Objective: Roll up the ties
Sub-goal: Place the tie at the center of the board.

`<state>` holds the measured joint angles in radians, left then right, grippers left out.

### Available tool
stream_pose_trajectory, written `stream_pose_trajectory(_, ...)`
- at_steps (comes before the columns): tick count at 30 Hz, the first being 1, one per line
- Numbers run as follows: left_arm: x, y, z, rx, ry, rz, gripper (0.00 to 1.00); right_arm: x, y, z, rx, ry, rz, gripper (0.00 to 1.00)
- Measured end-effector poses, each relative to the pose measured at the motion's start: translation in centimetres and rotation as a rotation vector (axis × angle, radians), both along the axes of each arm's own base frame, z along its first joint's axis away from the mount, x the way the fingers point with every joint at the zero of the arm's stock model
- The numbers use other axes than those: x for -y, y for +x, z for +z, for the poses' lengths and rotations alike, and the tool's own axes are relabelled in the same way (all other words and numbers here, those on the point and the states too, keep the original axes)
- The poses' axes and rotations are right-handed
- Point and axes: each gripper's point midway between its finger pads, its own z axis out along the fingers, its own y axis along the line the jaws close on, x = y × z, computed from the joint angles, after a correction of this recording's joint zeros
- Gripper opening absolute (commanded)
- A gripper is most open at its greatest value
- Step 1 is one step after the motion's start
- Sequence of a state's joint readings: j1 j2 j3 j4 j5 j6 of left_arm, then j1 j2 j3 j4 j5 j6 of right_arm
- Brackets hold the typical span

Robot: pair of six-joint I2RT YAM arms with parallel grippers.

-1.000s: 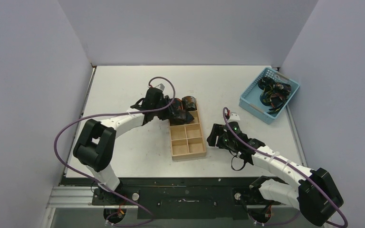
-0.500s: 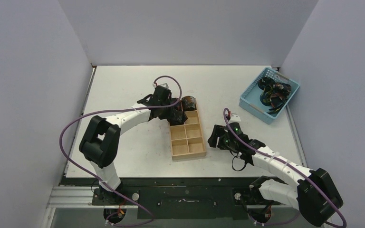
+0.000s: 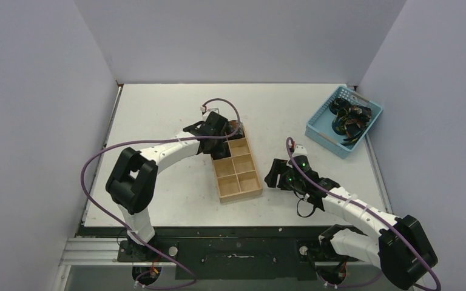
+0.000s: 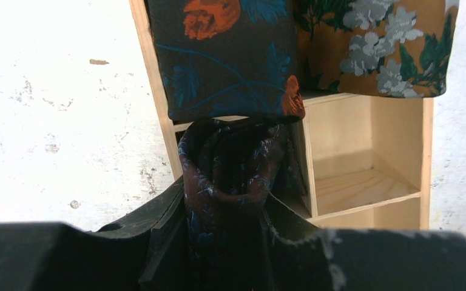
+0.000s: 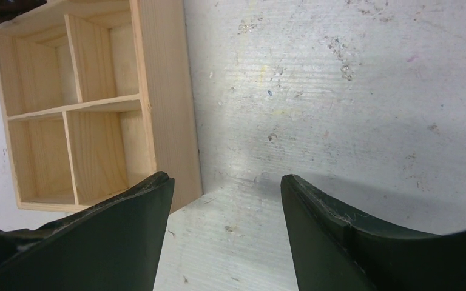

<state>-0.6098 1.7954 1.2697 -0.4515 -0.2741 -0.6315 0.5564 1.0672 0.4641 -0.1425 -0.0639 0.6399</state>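
Note:
My left gripper (image 4: 224, 206) is shut on a rolled tie (image 4: 230, 176), a dark brown coil with a small bluish pattern. It holds the coil at a compartment in the left column of the wooden tray (image 4: 364, 188). Just beyond it, two rolled ties fill the tray's end compartments: a dark one with orange and blue flowers (image 4: 230, 54) and an orange-brown one with grey flowers (image 4: 376, 45). From above, the left gripper (image 3: 223, 136) covers the tray's far end (image 3: 247, 180). My right gripper (image 5: 224, 182) is open and empty, low over the table beside the tray's near right corner (image 5: 161, 91).
A light blue basket (image 3: 318, 134) at the far right holds several loose ties (image 3: 351, 118). The tray's near compartments are empty. My right gripper (image 3: 274, 177) sits just right of the tray. Walls close in the table on three sides.
My left gripper has turned with the coil, staying over the tray's far end. The tray has turned slightly. The right arm has not moved.

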Motion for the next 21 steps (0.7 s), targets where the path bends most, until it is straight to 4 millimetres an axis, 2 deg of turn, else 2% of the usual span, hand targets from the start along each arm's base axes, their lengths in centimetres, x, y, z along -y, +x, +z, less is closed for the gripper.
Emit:
stream_pose_trajectory(6, -0.5, -1.1, -0.5, -0.034, 0.075, -0.010, 0.00, -0.9, 0.5, 0.2, 0.007, 0.040, 0.009, 0.65)
stream_pose_trajectory(12, -1.5, -2.1, -0.8, -0.098, 0.135, -0.008, 0.02, -2.9, 1.2, -0.4, -0.002, 0.102, 0.031, 0.65)
stream_pose_trajectory(15, -1.5, -2.1, -0.8, -0.112, 0.159, -0.010, 0.17, -4.4, 0.8, -1.3, -0.026, 0.114, 0.062, 0.64)
stream_pose_trajectory(21, -1.3, -2.7, -0.9, -0.115, 0.190, -0.020, 0.40, -6.7, -0.8, -2.6, -0.062, 0.121, 0.124, 0.63)
